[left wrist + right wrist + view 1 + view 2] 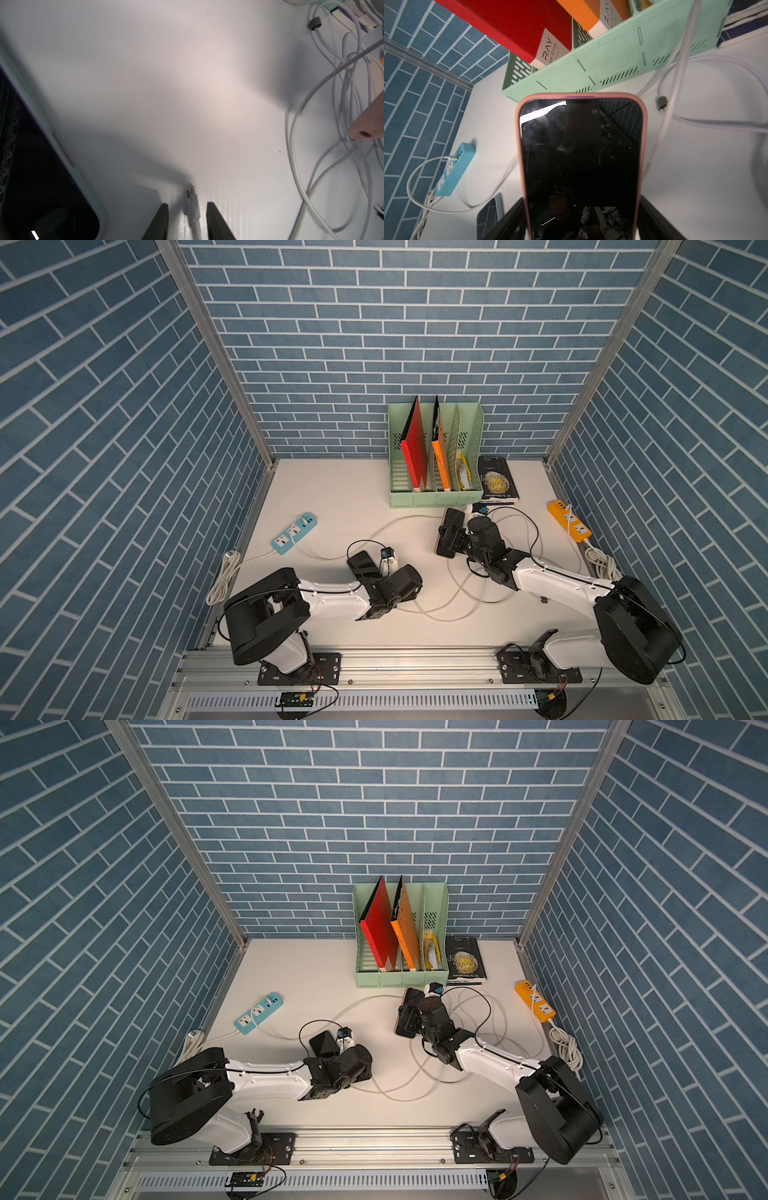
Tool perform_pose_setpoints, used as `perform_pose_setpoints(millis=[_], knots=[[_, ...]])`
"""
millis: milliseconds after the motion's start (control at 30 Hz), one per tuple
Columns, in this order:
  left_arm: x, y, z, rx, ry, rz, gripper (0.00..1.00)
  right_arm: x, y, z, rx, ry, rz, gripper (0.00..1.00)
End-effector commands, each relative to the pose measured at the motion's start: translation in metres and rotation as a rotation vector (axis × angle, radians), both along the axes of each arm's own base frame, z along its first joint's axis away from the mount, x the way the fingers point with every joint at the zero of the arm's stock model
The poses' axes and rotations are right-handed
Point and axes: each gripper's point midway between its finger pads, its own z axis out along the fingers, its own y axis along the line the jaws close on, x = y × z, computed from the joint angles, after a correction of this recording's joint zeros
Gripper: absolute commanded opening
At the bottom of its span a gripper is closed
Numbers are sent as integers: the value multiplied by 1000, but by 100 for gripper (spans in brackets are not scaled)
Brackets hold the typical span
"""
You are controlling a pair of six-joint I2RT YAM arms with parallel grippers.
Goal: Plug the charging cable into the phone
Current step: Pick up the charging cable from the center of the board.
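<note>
Black-screened phone in a pink case [580, 166], screen up, fills the right wrist view. The right gripper [581, 198] clamps it across its width, jaws set wide on the case edges, and it appears to be held clear of the table. Left gripper [187, 203]: jaws narrowly spread, straddling the white charging cable [195, 224] with a gap either side, pinching nothing. The metal-tipped plug [190, 192] lies on the surface just past the fingertips. Governing relation: from the plug, the pink phone sits to the robot's right and farther back, well apart. Its long axis runs near-to-far toward the mint-green file rack [434, 497], and the near end faces the table's front edge, likely the port end. Second dark phone in a pale case [363, 566] lies flat just beside the left gripper. Surface: plain white tabletop [345, 489], with loose white cable loops [726, 125] between the arms. Room: blue brick-pattern walls [124, 406], teal power strip [294, 532], orange power strip [568, 526].
</note>
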Motion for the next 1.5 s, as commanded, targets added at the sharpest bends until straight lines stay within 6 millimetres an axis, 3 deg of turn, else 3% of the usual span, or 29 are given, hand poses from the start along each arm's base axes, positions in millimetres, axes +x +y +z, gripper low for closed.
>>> perform_pose_setpoints(millis=[0,233,367,500,733,1467], knots=[[-10,5,-4,-3,52,22,35,8,10,17,33,-64,47,22],[-8,-9,-9,47,83,16,34,7,11,20,44,-74,61,22],[-9,-6,-13,99,94,34,33,3,10,21,52,-82,64,23],[-11,-13,-15,121,116,29,27,1,7,22,54,-88,65,23],[-17,0,-27,230,149,59,24,-5,1,29,67,-105,70,23],[-12,0,-37,337,163,51,0,-7,-18,37,81,-135,43,23]])
